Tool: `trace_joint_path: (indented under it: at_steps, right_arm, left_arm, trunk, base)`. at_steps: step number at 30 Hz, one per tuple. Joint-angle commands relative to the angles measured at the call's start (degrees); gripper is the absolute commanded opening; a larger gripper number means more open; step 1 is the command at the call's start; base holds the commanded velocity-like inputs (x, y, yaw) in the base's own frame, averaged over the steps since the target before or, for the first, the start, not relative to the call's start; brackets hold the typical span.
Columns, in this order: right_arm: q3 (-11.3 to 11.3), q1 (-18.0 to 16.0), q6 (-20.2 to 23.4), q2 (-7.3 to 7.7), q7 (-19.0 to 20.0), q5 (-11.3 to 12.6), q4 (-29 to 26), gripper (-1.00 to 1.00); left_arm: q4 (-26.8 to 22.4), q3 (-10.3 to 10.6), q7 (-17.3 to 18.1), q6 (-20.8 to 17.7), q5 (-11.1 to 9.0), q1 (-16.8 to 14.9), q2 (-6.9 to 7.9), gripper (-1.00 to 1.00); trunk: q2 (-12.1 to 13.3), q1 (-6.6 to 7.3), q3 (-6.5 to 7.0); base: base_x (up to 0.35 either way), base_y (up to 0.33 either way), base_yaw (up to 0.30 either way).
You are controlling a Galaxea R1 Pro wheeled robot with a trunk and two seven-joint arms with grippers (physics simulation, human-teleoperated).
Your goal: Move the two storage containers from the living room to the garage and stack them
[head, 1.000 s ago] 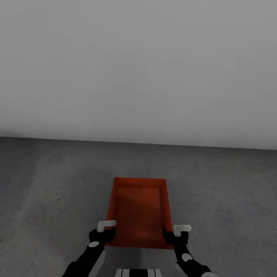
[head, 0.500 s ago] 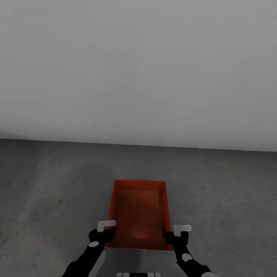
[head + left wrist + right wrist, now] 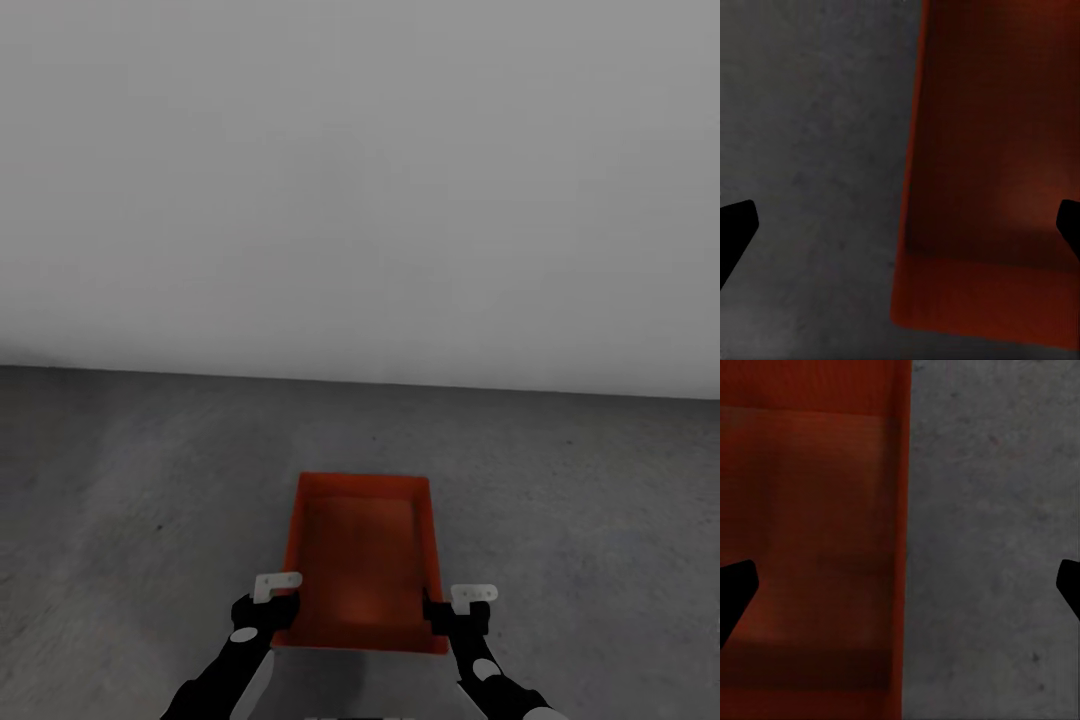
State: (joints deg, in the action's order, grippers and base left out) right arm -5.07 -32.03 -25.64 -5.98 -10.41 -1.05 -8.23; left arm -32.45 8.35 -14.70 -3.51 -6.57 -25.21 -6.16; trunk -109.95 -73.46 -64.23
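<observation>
Down on the dark grey floor [image 3: 130, 520] of the garage, w/ a plain white wall [image 3: 360, 180] ahead, we have one red-orange bin [image 3: 362, 560] right in front of us. Our left gripper [image 3: 272, 600] sits at the bin's left wall near the close corner, and our right gripper [image 3: 455, 606] sits at its right wall. Both wrist views show the two dark finger tips far apart, one over the inside of the bin and one over the floor, so the fingers are spread wide across each wall and not pinching it. We can't tell if the bin rests flat on the floor or hangs a bit above it. If it's not down yet, it could drop, bc nothing squeezes it. If we pull our arms back crooked, a finger could catch a wall and drag or tip the bin. Bin no. 2 has to sit on top later, so a crooked bin could make the stack wobble
</observation>
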Motion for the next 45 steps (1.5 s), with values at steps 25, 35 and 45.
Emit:
trace_joint_path:
  at_steps: [25, 35, 45]
  right_arm:
    - [-0.47, -0.05, -0.10, 0.00, -0.57, 0.14, 0.05, 1.00]
    - [-0.47, -0.05, -0.11, 0.00, -0.57, 0.17, 0.05, 1.00]
    - [-0.47, -0.05, -0.11, 0.00, -0.57, 0.17, 0.05, 1.00]
  left_arm:
    - [-0.11, 0.59, -0.51, -0.27, -0.73, -0.01, 0.00, 1.00]
    - [-0.07, 0.61, -0.51, -0.27, -0.56, -0.01, -0.08, 1.00]
    - [-0.10, 0.61, -0.51, -0.27, -0.70, 0.01, 0.00, 1.00]
  trunk:
    - [10.03, 5.50, 4.46]
    - [14.04, 7.70, 6.25]
    - [18.05, 9.90, 8.05]
  base:
    - [0.000, 0.000, 0.000]
    - [0.000, 0.000, 0.000]
    - [0.000, 0.000, 0.000]
